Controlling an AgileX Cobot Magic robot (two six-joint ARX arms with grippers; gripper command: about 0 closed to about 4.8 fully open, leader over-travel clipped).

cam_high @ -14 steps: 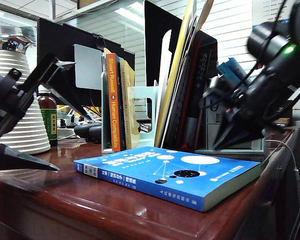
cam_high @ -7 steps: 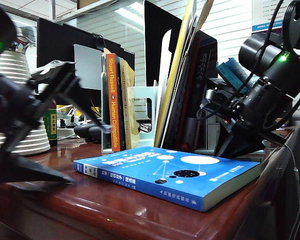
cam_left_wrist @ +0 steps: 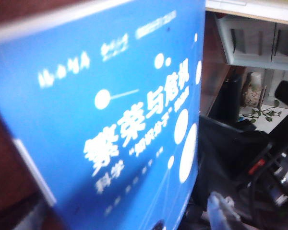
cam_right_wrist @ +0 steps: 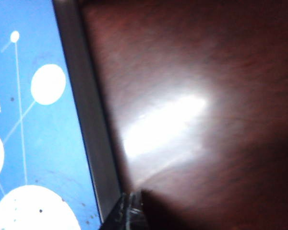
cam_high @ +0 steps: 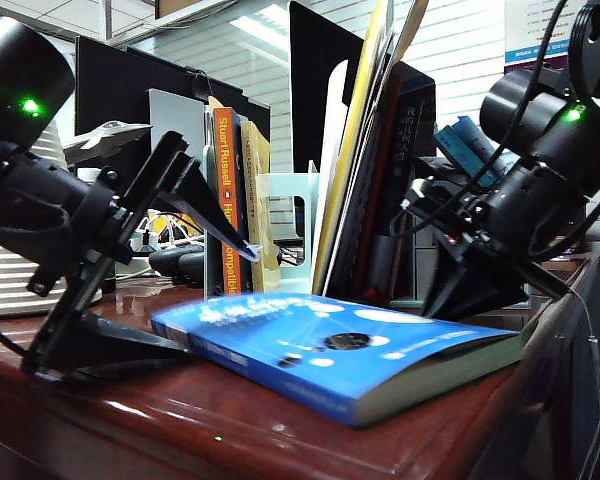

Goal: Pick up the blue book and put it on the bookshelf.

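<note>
Dark wood desk [cam_high: 280, 420], left pincer [cam_high: 195, 285] gaping around blue book [cam_high: 330, 350] spine edge, right pincer [cam_high: 460, 300] low behind it, state unclear

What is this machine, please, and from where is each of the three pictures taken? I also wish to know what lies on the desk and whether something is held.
It is a robot with two arms, and each arm ends in a two-finger hand. The wide picture comes from a camera standing at the desk's edge. The other two come from cameras on the wrists, so they look very close and blurred.

On the brown desk lies the blue book. Behind it stands the bookshelf, a pale green rack with upright books, among them an orange-spined book.

The left hand is open at the book's left end, one finger low at the desk, one above the cover. That end looks slightly lifted, but nothing is clamped yet. The right hand is low by the book's far right edge; I cannot tell whether it is open.
</note>
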